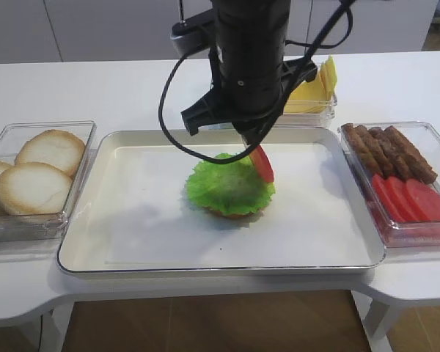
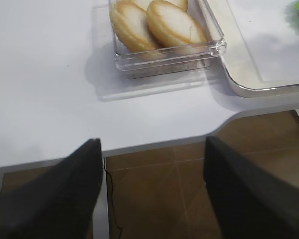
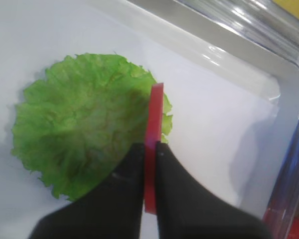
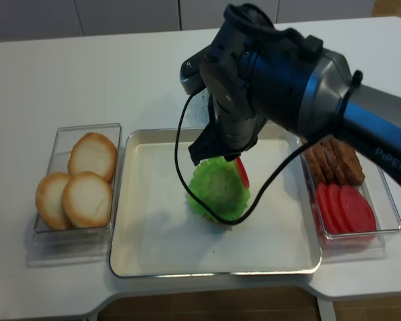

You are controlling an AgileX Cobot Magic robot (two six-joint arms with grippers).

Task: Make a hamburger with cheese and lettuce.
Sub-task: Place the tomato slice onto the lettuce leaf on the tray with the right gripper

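The hamburger sits in the middle of the white tray (image 1: pixel 132 249): a ruffled green lettuce (image 1: pixel 229 187) leaf over a tan bun base (image 1: pixel 227 213). My right gripper (image 3: pixel 150 147) is shut on a red tomato slice (image 3: pixel 154 119), held on edge just above the lettuce's right rim. The exterior high view shows that slice (image 1: pixel 262 163) hanging under the black arm. The cheese (image 1: pixel 315 86), a fanned stack of yellow slices, lies behind the tray, partly hidden by the arm. My left gripper (image 2: pixel 152 149) is open and empty, over the table's front edge, left of the tray.
A clear box of pale bun halves (image 1: pixel 37 176) stands left of the tray. On the right, a clear box holds brown meat strips (image 1: pixel 389 150) and red tomato slices (image 1: pixel 411 198). The arm's black cable (image 1: pixel 169 110) loops over the tray.
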